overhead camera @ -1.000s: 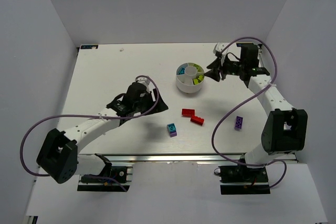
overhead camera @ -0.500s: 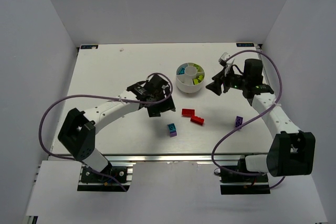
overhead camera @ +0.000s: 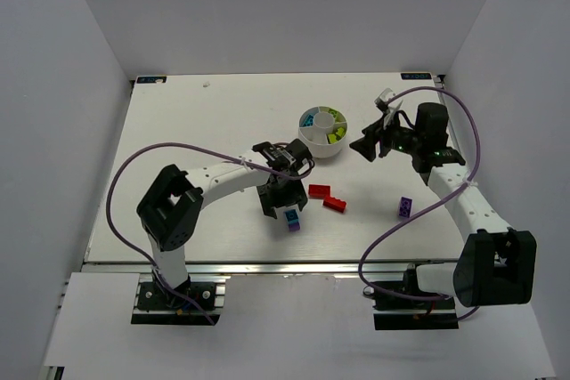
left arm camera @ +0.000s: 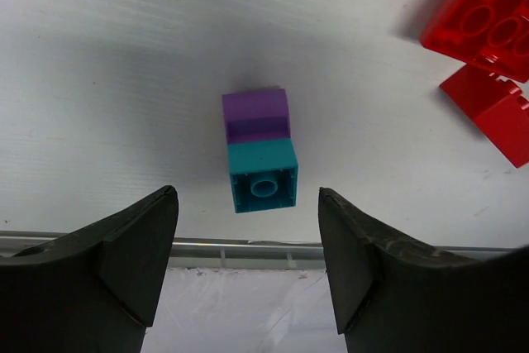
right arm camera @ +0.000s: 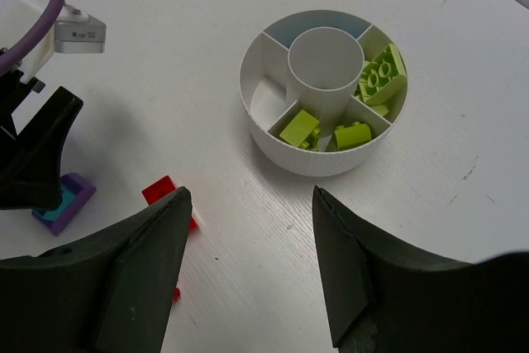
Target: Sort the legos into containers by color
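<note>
The white divided dish stands mid-table, with lime green legos in its right-hand wedges. A cyan brick stuck to a purple one lies on the table. My left gripper hangs open right over it, fingers apart on either side and nothing held. Two red bricks lie just right of it. A lone purple brick lies further right. My right gripper is open and empty, just right of the dish.
The table's near edge with its metal rail runs close in front of the cyan and purple brick. The left arm's camera and cable show at the left of the right wrist view. White walls enclose the table.
The left arm has swung right and toward the near edge, ending over the cyan and purple brick. The right gripper has drawn back slightly from the dish and opened wider.
</note>
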